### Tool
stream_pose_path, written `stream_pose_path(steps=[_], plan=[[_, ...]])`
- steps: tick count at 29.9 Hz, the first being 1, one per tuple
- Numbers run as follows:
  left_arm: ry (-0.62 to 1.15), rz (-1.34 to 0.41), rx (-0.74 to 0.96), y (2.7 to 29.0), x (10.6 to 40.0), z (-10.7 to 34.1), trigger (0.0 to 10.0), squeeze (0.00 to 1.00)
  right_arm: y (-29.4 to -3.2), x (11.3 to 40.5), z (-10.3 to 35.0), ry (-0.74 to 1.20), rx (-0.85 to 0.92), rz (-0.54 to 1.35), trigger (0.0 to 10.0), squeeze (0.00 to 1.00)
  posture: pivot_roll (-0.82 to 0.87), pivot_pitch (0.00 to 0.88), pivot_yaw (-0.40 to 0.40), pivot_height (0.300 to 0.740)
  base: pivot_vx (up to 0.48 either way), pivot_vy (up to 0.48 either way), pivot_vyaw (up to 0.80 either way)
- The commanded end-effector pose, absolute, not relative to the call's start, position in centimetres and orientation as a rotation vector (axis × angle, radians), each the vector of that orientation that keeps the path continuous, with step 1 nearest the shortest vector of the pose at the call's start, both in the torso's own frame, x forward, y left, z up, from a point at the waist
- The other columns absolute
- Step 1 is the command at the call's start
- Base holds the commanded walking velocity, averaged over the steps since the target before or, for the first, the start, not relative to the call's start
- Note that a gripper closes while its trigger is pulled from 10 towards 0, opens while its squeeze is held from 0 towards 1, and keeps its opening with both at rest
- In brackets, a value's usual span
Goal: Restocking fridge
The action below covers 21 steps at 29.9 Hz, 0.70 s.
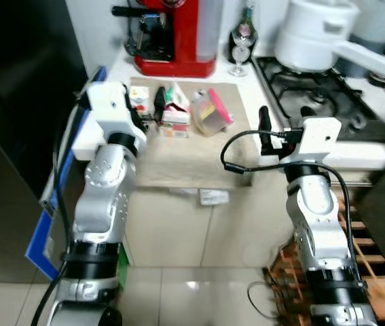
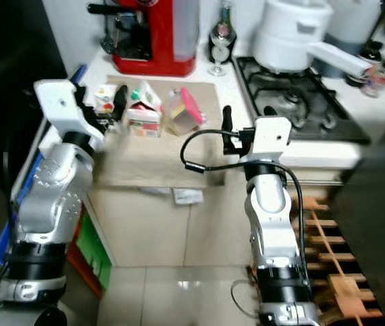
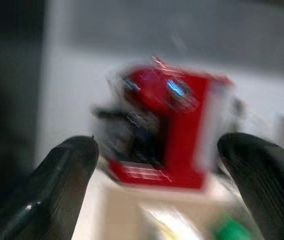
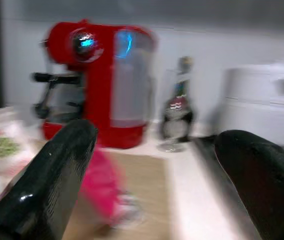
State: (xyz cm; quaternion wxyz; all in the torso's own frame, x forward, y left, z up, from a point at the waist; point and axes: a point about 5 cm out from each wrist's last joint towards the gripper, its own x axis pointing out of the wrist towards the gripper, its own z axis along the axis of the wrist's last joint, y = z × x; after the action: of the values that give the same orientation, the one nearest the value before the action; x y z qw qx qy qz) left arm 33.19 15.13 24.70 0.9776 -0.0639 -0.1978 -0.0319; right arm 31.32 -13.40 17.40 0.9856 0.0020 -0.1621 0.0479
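Left eye view: 2 small cartons [image 1: 174, 115] stand upright on the beige mat [image 1: 192, 159] near the counter's back edge, beside a tilted pink-lidded jar [image 1: 212, 112]. Left gripper [image 3: 164, 165] and right gripper [image 4: 154, 172] hover with jaws wide, holding nothing.

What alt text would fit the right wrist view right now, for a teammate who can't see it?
Blurred view along the open right end effector over a kitchen counter: a red coffee machine stands ahead by the wall, a dark bottle and a white pot beside it. A pink-lidded container lies nearer, on a tan mat.
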Motion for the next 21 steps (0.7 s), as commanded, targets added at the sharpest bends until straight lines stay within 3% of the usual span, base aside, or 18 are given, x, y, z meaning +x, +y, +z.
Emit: stream_pose_path(steps=[1,6,12,21], plan=[[-0.417,-0.047,-0.165,15.5,33.4,26.0,10.0,0.00,-13.7,31.0,17.8,-0.336,-0.011,0.099,10.0,0.00,-0.08,0.000,-0.009,0.736,0.000,0.000,0.00],[-0.409,-0.058,-0.182,15.7,33.8,27.4,10.0,0.00,-13.9,30.7,17.6,-0.332,-0.013,0.092,10.0,0.00,-0.08,0.000,-0.001,0.736,0.000,0.000,0.00],[-0.256,-0.103,-0.302,15.4,35.2,26.3,10.0,0.00,-13.9,29.8,17.3,-0.316,-0.004,0.075,10.0,0.00,-0.09,0.002,0.019,0.736,0.000,0.000,0.00],[-0.086,-0.177,-0.349,13.4,35.5,24.6,10.0,0.00,-14.0,28.3,16.8,-0.284,-0.006,0.062,10.0,0.00,-0.11,0.108,0.039,0.736,0.000,0.000,0.00]])
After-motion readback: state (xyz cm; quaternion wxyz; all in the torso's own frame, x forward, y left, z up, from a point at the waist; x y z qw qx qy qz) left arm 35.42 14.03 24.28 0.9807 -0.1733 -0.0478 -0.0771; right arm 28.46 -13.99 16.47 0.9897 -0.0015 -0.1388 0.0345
